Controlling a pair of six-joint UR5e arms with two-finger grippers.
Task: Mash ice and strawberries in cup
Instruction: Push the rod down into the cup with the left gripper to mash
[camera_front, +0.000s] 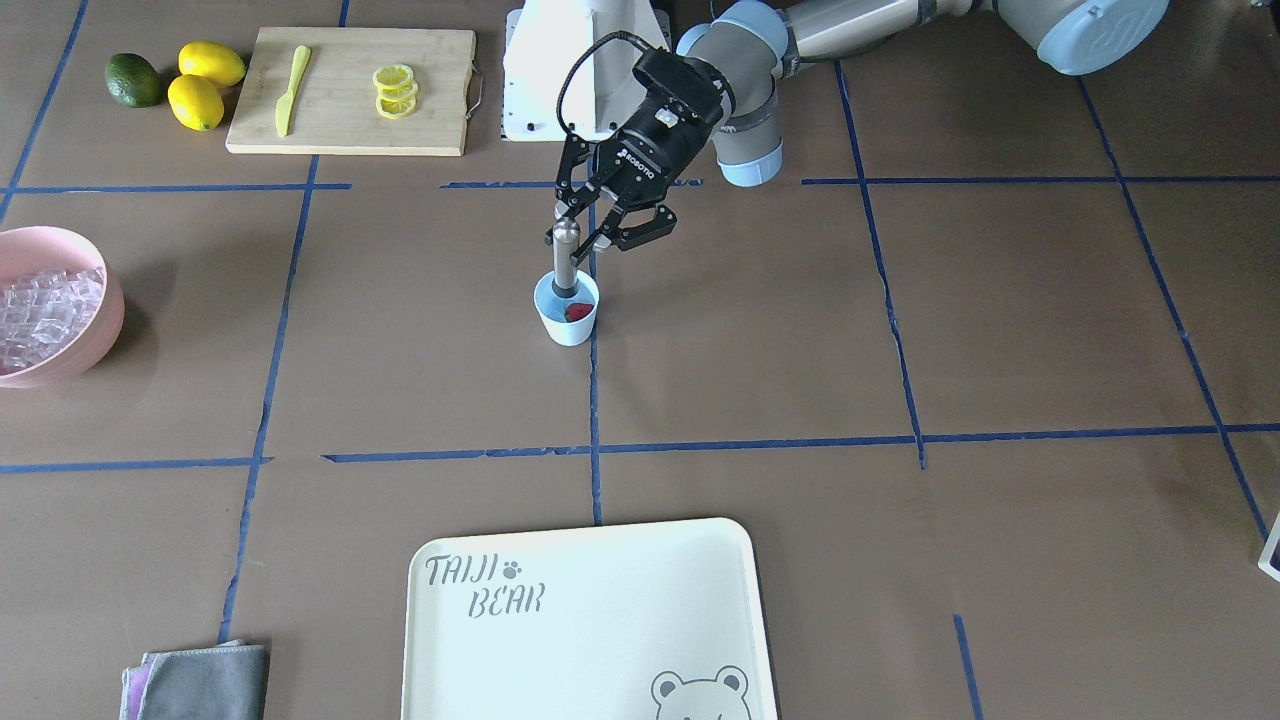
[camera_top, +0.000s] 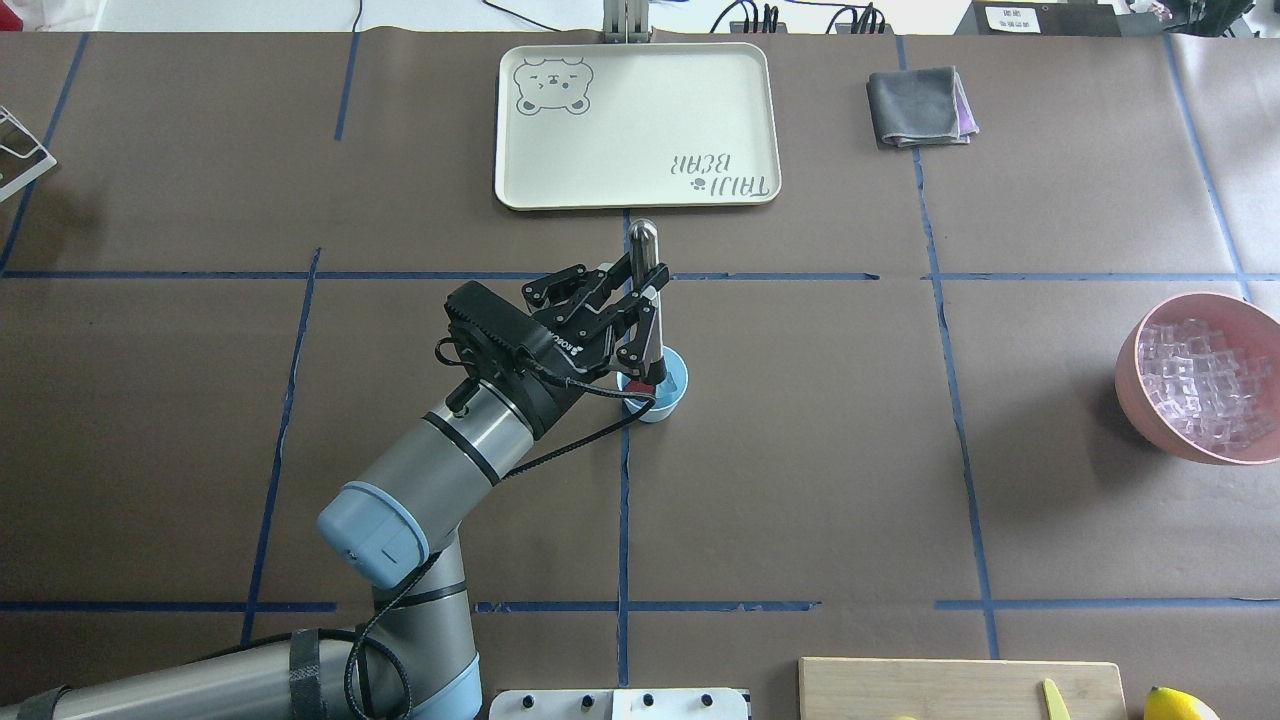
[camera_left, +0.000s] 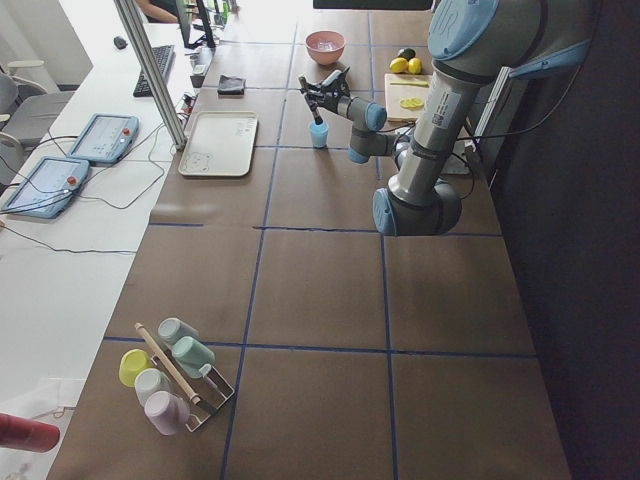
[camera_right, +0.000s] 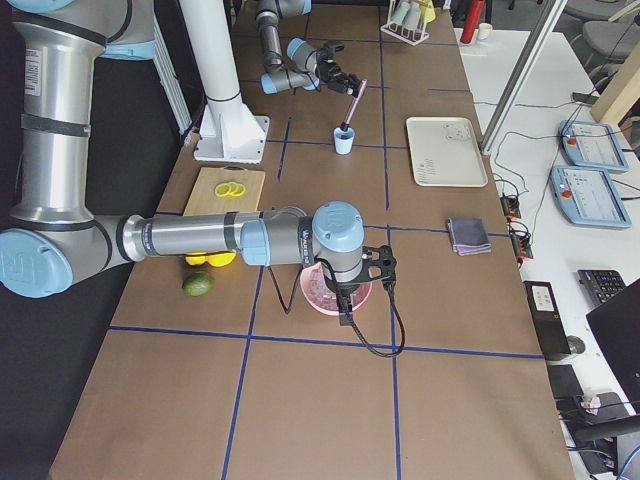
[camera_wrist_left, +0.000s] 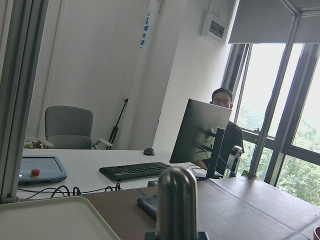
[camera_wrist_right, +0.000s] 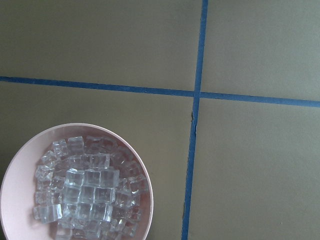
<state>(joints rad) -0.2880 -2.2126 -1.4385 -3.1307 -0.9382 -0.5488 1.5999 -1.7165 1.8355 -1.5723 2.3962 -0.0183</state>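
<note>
Left claw (camera_front: 578, 238) is clenched on a steel muddler (camera_front: 566, 262), gripping it just below its rounded top. The rod's lower end is down inside the cup (camera_front: 567, 322). The cup stands upright near the middle of the table (camera_front: 800, 350). The strawberry (camera_front: 578, 312) lies in its bottom, just beside the muddler's foot.

The likeliest trouble is the cup itself. It looks light, nothing steadies it, and the overhead view shows the rod leaning rather than plumb. A slanted press could tip the cup, skid it across the table, or squeeze the berry up the wall and out. Pressing now would also mash fruit alone, since no ice shows in the cup.

As for what holds what, the cup has the one berry and the muddler's end. The ice (camera_front: 45, 310) is all heaped in the pink bowl (camera_front: 95, 340), well apart at the table's end on the robot's right. The right claw (camera_right: 345, 312) hangs over that bowl, and I cannot tell whether it is released or clenched.
</note>
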